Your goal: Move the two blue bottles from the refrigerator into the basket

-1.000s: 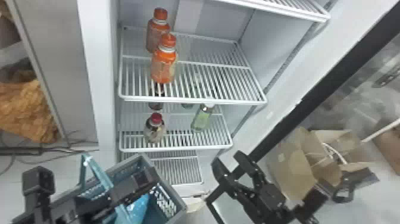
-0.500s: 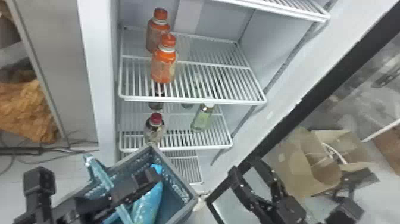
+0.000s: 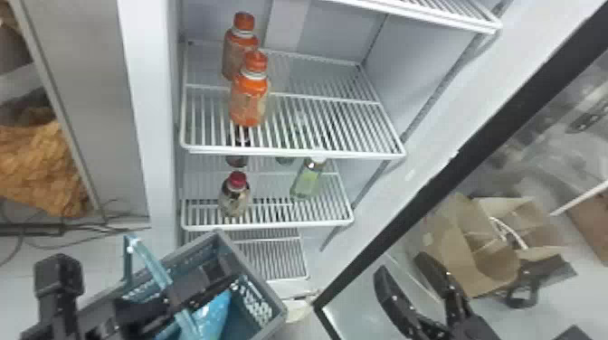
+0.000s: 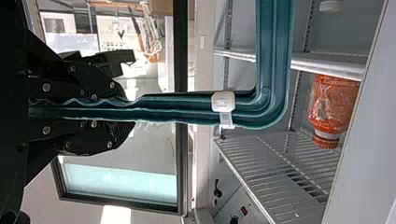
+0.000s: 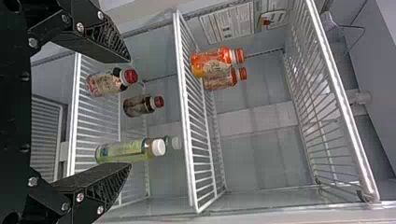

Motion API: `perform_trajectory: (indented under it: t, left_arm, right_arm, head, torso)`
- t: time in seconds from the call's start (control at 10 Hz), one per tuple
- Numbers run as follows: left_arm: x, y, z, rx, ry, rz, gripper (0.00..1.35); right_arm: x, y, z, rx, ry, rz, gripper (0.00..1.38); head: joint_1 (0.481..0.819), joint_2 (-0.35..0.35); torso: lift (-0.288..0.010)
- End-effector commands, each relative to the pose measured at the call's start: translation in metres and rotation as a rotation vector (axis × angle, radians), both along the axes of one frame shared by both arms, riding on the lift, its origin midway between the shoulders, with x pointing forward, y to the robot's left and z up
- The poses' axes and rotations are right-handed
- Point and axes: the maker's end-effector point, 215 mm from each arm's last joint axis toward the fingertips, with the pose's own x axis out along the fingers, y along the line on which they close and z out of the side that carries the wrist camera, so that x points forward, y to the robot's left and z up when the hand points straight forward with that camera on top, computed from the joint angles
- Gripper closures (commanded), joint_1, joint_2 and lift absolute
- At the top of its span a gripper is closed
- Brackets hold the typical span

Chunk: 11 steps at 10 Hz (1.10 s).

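While the white refrigerator (image 3: 158, 113) stood before the robot, a pale floor (image 3: 27, 271) showed to its left, with thin cables (image 3: 104, 226) near its foot and a crumpled orange-brown heap (image 3: 40, 172) farther left. A glass door edged in black (image 3: 457, 178) slanted along the refrigerator's right side, and beyond it sat an open cardboard box (image 3: 461, 244).

Inside the refrigerator, an upper shelf (image 3: 344, 124) of white wire held two orange-capped bottles (image 3: 249, 101), upright, one behind the other, round-shouldered. A lower shelf (image 3: 280, 224) of the same thin bars bore a dark bottle with a red cap (image 3: 235, 196) and a slimmer see-through green bottle (image 3: 306, 181) with a pale cap.

In front of the refrigerator, toward its left, was the grey-blue basket (image 3: 253, 273), its walls pierced with small holes, its teal handle (image 3: 152, 264) ribbed and bent at a rounded corner. Something glossy and bright blue (image 3: 217, 314) lay in the basket, partly hidden; whether it was one or both blue bottles could not be told.

Before the refrigerator's left side, the left gripper (image 3: 224, 278) was clamped on the handle, fingers pressed to it. Before its right side, the right gripper (image 3: 402, 267) had its fingers spread wide, holding nothing.
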Motion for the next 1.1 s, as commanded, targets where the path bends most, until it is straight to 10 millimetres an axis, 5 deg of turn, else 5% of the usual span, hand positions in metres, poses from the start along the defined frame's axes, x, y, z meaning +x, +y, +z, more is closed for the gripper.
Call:
perform_trajectory:
  t: [0.0,1.0]
  left_arm:
    - [0.0003,0.0001,0.0001,0.0,0.0,0.001,1.2]
    - [-0.0004,-0.0001,-0.0013,0.001,0.003,-0.002,1.2]
  right_arm:
    - [-0.0046,-0.0043,0.0022,-0.015,0.0,-0.01,0.28]
    - [-0.0096,-0.0119,-0.0014,-0.021,0.006,-0.03,0.28]
  head:
    - [0.695,-0.35]
    - [0.695,-0.35]
  torso:
    - [-0.01]
    - [-0.01]
